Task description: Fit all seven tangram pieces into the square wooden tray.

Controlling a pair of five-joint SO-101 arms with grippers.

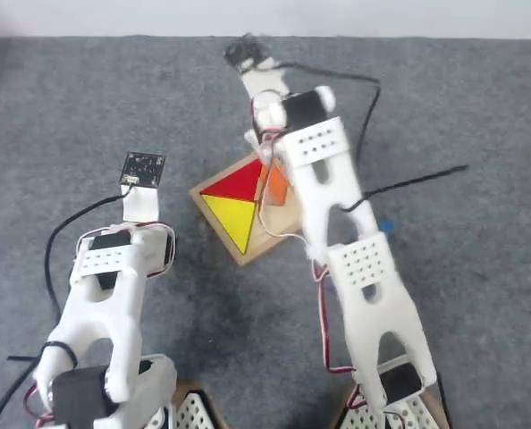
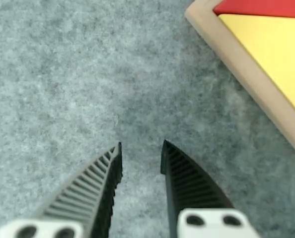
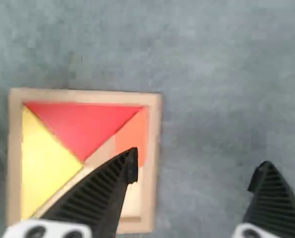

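Observation:
The square wooden tray (image 1: 270, 248) lies turned like a diamond in the middle of the grey carpet. It holds a red triangle (image 1: 234, 181), a yellow triangle (image 1: 233, 220) and an orange piece (image 1: 275, 183). The right arm (image 1: 324, 170) hangs over the tray's right side. My right gripper (image 3: 198, 163) is wide open and holds nothing. One of its fingers is above the tray (image 3: 88, 94) floor near the orange piece (image 3: 132, 134); the other is over carpet beside the tray. My left gripper (image 2: 141, 146) is slightly open over bare carpet, short of the tray's corner (image 2: 202, 12).
Part of the tray floor (image 3: 132, 201) shows bare wood. A small blue bit (image 1: 386, 226) lies on the carpet right of the right arm. Black cables (image 1: 408, 183) trail across the carpet. The left arm (image 1: 113, 268) stands at the lower left.

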